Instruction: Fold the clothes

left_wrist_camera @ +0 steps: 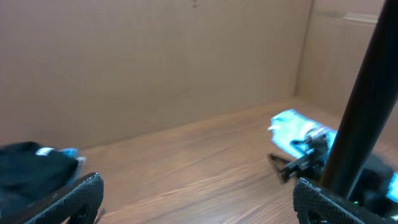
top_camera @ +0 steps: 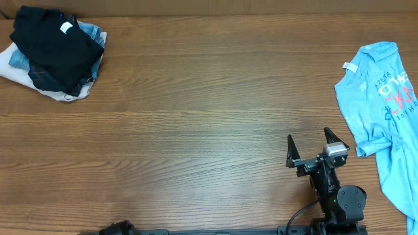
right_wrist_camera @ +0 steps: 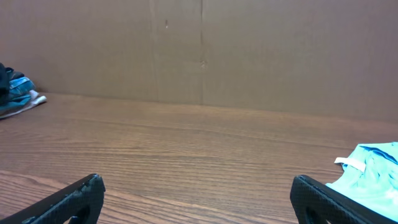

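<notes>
Fingers [right_wrist_camera: 74,196] of the right gripper [top_camera: 308,137] and the left gripper [left_wrist_camera: 198,183] stood wide apart, holding nothing. The black T-shirt [top_camera: 49,42] lay crumpled atop a pile of other garments [top_camera: 16,68] at the far left corner of the wooden table [top_camera: 196,98], well apart from both. Fetching it cleanly probably called for pinching only its top layer near the collar, then drawing it onto bare wood. No container showed.
</notes>
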`<state>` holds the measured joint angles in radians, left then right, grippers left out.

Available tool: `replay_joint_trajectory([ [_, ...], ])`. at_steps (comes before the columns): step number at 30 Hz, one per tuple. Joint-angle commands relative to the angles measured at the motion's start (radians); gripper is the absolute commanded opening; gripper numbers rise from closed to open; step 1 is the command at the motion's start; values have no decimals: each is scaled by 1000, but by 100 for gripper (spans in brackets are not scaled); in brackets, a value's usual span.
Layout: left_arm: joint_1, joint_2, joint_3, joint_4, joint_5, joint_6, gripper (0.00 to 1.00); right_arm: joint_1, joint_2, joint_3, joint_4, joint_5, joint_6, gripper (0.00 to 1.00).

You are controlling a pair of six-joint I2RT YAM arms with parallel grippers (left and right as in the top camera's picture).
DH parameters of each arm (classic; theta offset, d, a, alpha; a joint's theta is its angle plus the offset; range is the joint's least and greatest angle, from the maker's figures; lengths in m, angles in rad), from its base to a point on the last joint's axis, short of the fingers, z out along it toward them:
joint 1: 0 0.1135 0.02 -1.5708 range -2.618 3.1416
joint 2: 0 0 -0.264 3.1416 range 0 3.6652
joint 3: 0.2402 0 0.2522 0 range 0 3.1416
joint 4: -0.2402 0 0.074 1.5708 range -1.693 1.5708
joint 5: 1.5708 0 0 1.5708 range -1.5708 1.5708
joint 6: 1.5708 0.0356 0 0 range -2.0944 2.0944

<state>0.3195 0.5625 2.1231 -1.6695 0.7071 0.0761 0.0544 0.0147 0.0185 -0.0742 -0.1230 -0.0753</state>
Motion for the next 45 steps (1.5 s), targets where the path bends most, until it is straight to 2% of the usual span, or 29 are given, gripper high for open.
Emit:
replay_joint_trajectory([
  [1, -13, -1, -96, 37, 21, -164, 100, 2, -12, -11, 2, 3, 0, 100],
  [5, -38, -3, -251, 164, -95, -212, 100, 2, -12, -11, 2, 3, 1, 100],
  [9, -106, -39, -464, 402, -99, -226, 100, 2, -12, -11, 2, 3, 0, 100],
  [12, -174, -103, -665, 601, -154, -273, 100, 2, -12, -11, 2, 3, 0, 100],
  [19, -254, -293, -1175, 915, -381, -378, 100, 2, -12, -11, 2, 3, 0, 100],
  [27, -340, -435, -1615, 1289, -622, -444, 100, 2, -12, -11, 2, 3, 1, 100],
  [31, -363, -455, -1772, 1439, -698, -493, 100, 2, -12, -11, 2, 3, 0, 100],
  [36, -365, -482, -1924, 1597, -745, -491, 100, 2, -12, -11, 2, 3, 0, 100],
  [45, -365, -559, -2065, 1682, -777, -468, 100, 2, -12, -11, 2, 3, 0, 100],
])
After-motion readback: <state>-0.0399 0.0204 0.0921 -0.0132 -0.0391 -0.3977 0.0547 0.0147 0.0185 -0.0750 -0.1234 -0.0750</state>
